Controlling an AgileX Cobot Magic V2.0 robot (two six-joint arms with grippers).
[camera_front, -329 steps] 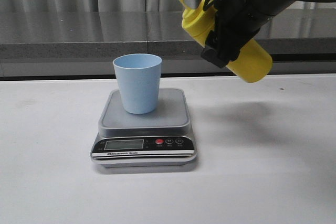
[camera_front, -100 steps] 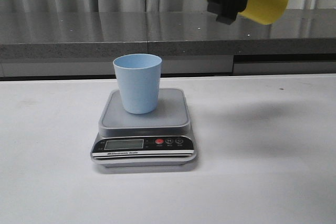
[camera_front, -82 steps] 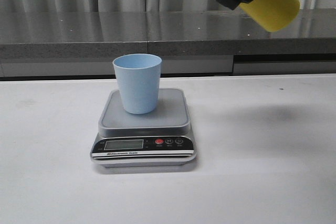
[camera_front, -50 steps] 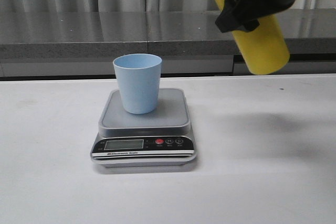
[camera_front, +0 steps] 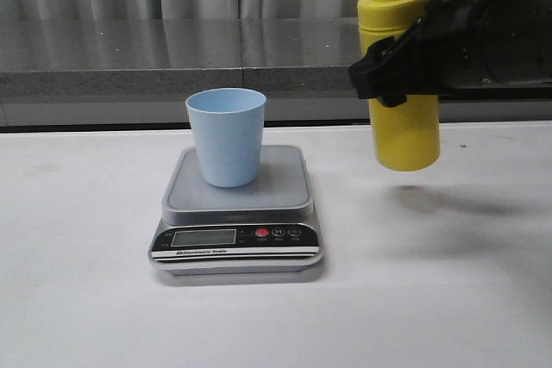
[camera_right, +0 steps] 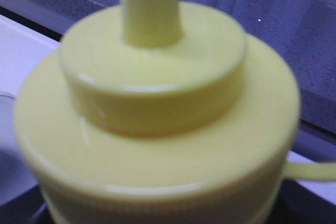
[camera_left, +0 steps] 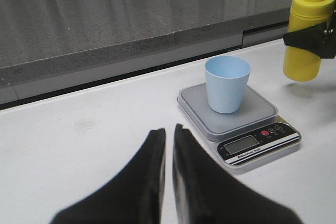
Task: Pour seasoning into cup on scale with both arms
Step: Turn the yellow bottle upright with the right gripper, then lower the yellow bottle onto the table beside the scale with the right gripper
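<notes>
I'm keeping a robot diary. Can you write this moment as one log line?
right gripper: holds yellow bottle upright, off table | cup: on scale | left gripper: shut, empty

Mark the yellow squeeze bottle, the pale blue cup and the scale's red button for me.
Yellow plastic squeeze bottle (camera_front: pixel 404 131): front view, lower body below the fingers.
Pale blue plastic cup (camera_front: pixel 227 140): front view, middle of its side wall.
Red button (camera_front: pixel 261 233): front view, on the scale's black front panel.

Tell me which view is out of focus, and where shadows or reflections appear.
Right wrist view: the yellow bottle fills the picture at close range and is soft. Front view: sharp; a faint shadow lies on the table below the lifted bottle. Left wrist view: the left tool is blurred, and the grey ledge shows pale reflections.
</notes>
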